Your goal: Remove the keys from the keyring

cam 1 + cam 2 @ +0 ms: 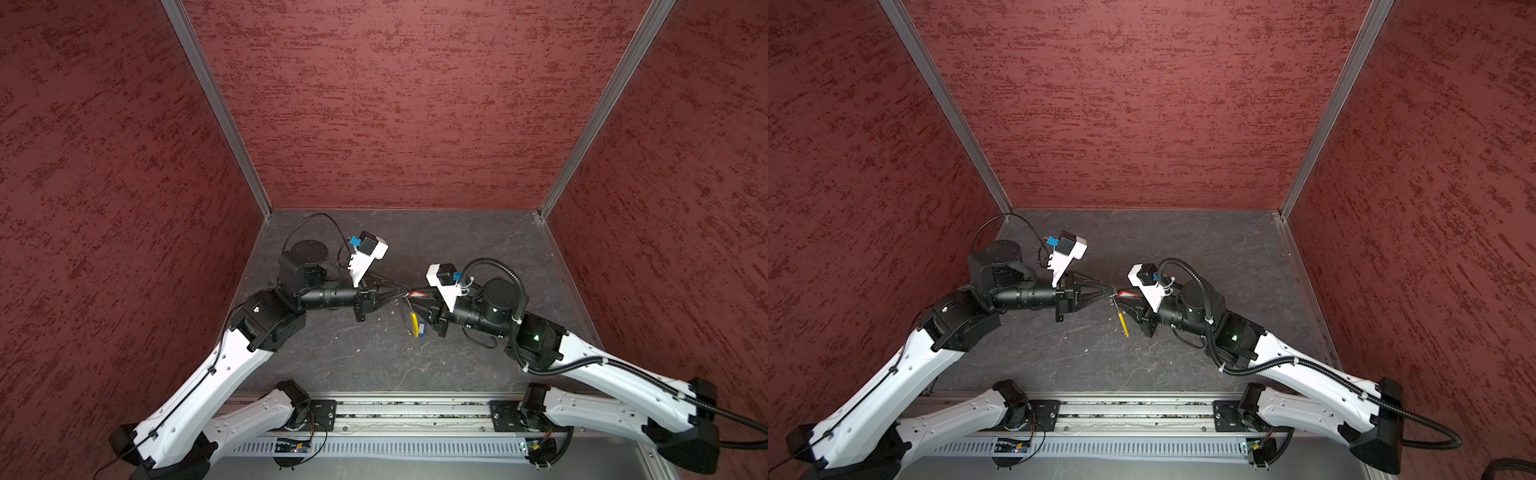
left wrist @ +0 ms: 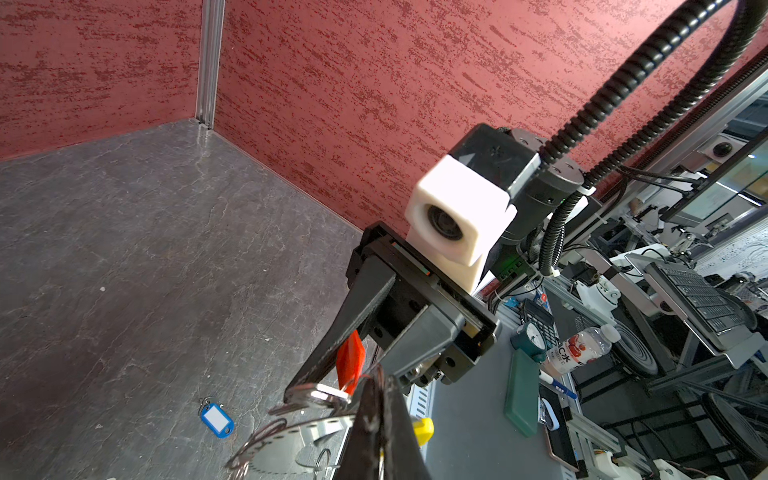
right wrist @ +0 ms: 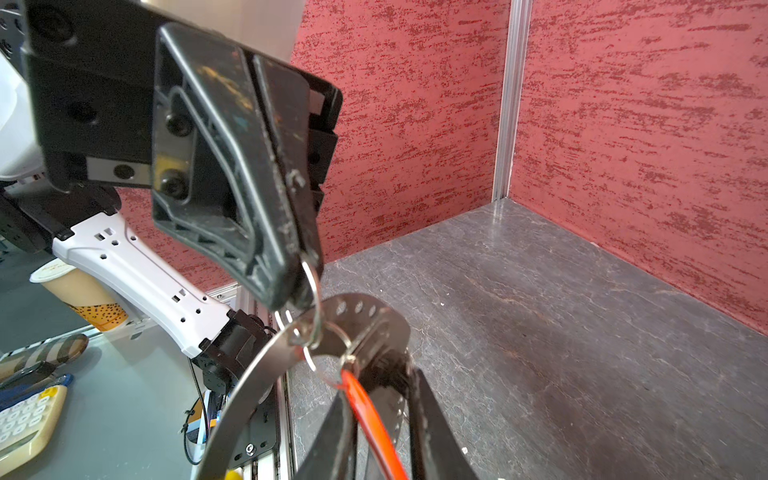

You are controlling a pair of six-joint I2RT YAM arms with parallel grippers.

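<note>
Closest in, on my right wrist view, the two black fingers of my right end effector (image 3: pixel 380 382) stand either side of the red tag (image 3: pixel 368 415), which runs edge-on between them. They are narrowed but not shut. A gap shows between the tag and one finger, so I judge nothing is pinched yet.

Just beyond, the tag's top end joins the cluster of rings on the keyring (image 3: pixel 249 390), whose flat silvery band curves away below. Past that, my left end effector (image 3: pixel 305 286) is fully closed. Its tips nip a small ring (image 3: pixel 315 282) at the keyring's top and hold the bunch up off the counter (image 3: pixel 540 332).

Farther off, the blue tag (image 2: pixel 216 419) lies alone on the counter, apparently already freed.

To do this well, I should clamp flat on the red tag close to its ring end. My left grip should stay steady as the anchor. I should work the ring round its split rather than tug straight, since a hard pull could drag the wire out of my left tips.
</note>
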